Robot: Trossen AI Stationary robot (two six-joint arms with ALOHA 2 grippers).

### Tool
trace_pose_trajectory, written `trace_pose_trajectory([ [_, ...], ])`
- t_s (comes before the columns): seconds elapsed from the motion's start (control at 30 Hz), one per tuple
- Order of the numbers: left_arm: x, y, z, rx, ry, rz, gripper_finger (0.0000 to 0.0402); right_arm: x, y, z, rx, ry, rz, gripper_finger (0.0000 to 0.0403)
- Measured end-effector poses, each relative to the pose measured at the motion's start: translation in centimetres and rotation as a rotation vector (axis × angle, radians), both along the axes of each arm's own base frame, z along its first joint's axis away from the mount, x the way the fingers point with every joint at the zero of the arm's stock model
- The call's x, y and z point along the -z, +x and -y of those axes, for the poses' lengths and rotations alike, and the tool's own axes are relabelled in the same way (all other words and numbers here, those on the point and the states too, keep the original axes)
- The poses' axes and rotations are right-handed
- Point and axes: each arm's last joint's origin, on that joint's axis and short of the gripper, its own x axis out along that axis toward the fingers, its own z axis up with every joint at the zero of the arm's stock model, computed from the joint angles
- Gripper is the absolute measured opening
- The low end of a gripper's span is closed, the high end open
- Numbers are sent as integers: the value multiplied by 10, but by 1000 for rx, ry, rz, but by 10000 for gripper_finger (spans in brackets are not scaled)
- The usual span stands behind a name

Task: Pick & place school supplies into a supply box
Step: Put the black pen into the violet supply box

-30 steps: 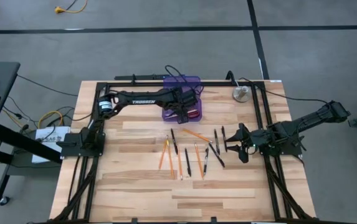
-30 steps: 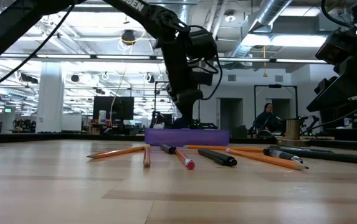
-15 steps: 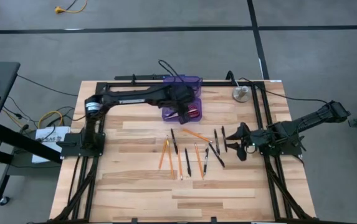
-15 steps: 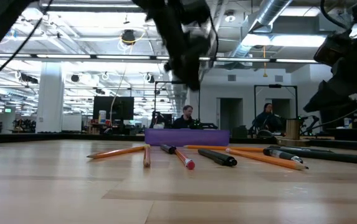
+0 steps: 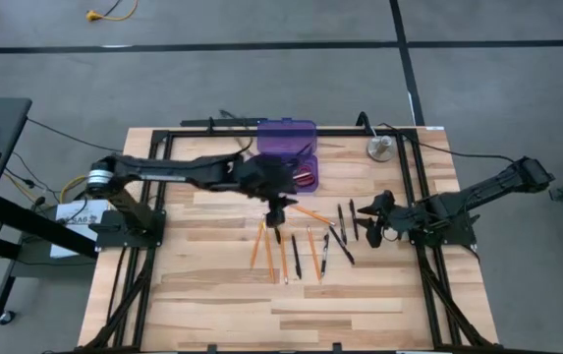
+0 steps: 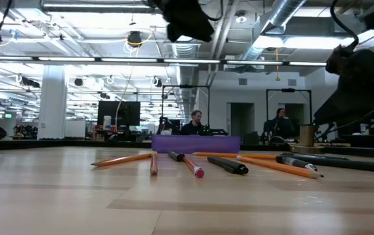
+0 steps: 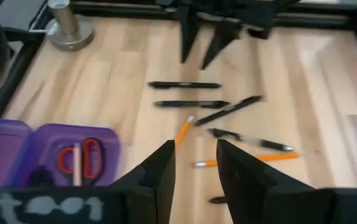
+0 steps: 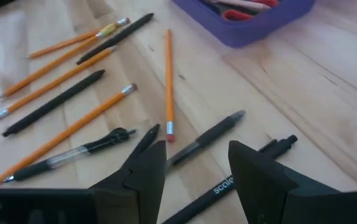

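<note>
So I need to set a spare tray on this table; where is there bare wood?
Bare wood runs along the table's near edge, below the pencils and pens, and on its left side beside the left arm's base. It is crowded mid-table: the left gripper, the right gripper and the purple case.

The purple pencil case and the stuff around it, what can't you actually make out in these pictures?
- Purple pencil case, high view: the left arm covers its near-left part, so its contents show only partly.
- Same case, low view: only a flat purple band shows; the inside is hidden by its wall.
- Left pincer, low view: cut off by the top edge.
- Red-handled scissors, left wrist view: blurred, blades unclear.
- Pens, high view: too small to count surely.
</note>
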Motion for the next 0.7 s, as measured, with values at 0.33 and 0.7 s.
trace_pose_trajectory([
  [0.33,59,-66,28,9,-100,246,106,2,1,1,78,6,0,169],
  [0.7,101,-105,29,84,16,376,106,-21,11,1,152,-16,73,167],
])
